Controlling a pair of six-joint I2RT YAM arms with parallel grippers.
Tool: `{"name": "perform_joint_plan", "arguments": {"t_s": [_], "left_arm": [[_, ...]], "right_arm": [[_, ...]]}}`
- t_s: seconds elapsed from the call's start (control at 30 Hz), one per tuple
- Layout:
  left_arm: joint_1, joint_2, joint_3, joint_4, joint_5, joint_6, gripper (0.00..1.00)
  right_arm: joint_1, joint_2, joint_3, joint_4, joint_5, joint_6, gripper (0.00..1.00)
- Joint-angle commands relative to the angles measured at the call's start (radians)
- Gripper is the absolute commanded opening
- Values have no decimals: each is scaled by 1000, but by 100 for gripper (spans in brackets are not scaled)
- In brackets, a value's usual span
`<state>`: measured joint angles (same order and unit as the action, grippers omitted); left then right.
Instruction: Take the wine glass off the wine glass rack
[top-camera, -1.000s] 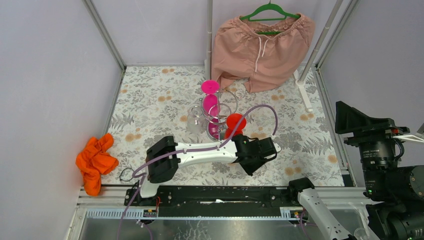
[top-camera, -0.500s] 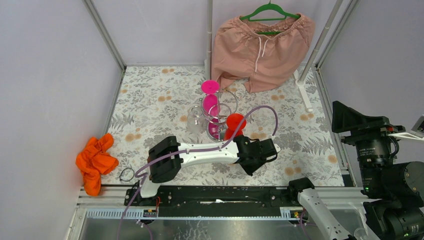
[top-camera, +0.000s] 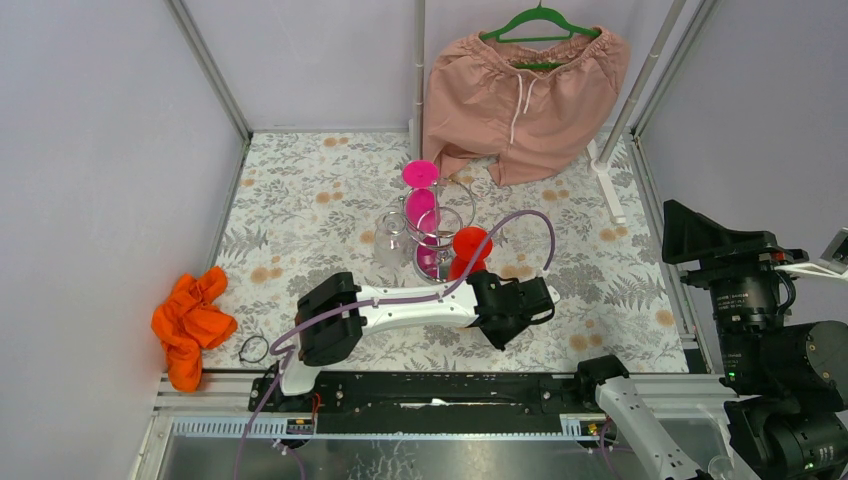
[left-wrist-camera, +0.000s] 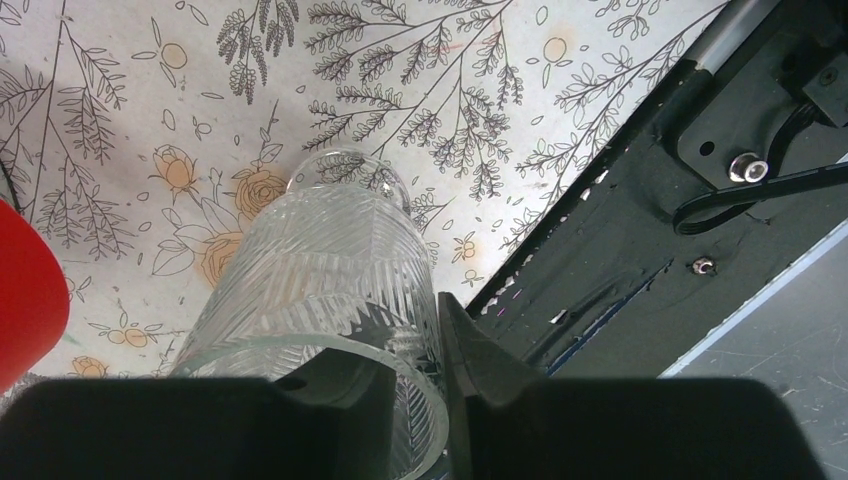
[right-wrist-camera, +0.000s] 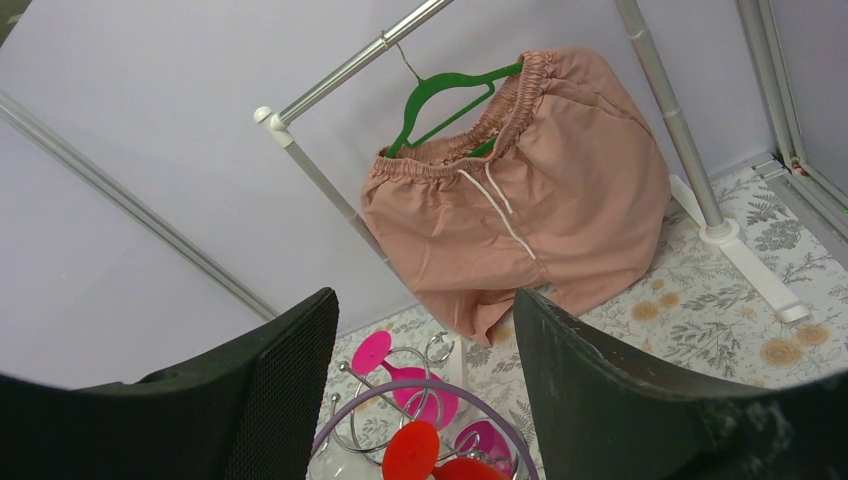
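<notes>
The chrome wine glass rack (top-camera: 445, 222) stands mid-table and holds pink glasses (top-camera: 421, 206), a red glass (top-camera: 468, 247) and a clear one (top-camera: 391, 236). My left gripper (top-camera: 528, 300) is in front of the rack, to its right. In the left wrist view the left gripper (left-wrist-camera: 400, 340) is shut on the rim of a clear ribbed wine glass (left-wrist-camera: 320, 265), one finger inside and one outside, over the floral table. The red glass (left-wrist-camera: 25, 290) shows at the left edge. My right gripper (right-wrist-camera: 425, 300) is open and empty, far from the rack (right-wrist-camera: 395, 400).
Pink shorts on a green hanger (top-camera: 525, 85) hang from a chrome rail at the back. An orange cloth (top-camera: 190, 325) lies at the left front. The black front rail (left-wrist-camera: 640, 230) is close beside the held glass. A purple cable (top-camera: 520, 225) arcs over the rack.
My left gripper with the clear glass has shifted very slightly. The right arm has moved a little to the left.
</notes>
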<state>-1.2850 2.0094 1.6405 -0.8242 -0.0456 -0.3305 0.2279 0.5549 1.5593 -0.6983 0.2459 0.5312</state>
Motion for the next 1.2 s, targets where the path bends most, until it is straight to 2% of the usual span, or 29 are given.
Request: {"name": "perform_joint_plan", "arguments": {"t_s": [0.0,0.17,0.33,0.87,1.03,1.17], "left_arm": [[-4,25,11,-10,-20,-9,30],[-8,30,41,-52,-40,-18,46],[-11,14,47,-72,-63,-27,52],[-49,-68,187,-150,-85,-68,51],[-55,-109,251,-218,-166,-105,50],[-56,-198,304,-242,-225,-143,49]], "right_arm": [[1,-12,-2,39,6,-7,73],[1,-11,-5,42,2,-6,73],[0,-11,-17,53,-6,-2,73],[1,-8,-27,65,-23,9,73],[1,-8,-37,64,-31,13,73],[0,-1,-54,64,-43,21,73]]}}
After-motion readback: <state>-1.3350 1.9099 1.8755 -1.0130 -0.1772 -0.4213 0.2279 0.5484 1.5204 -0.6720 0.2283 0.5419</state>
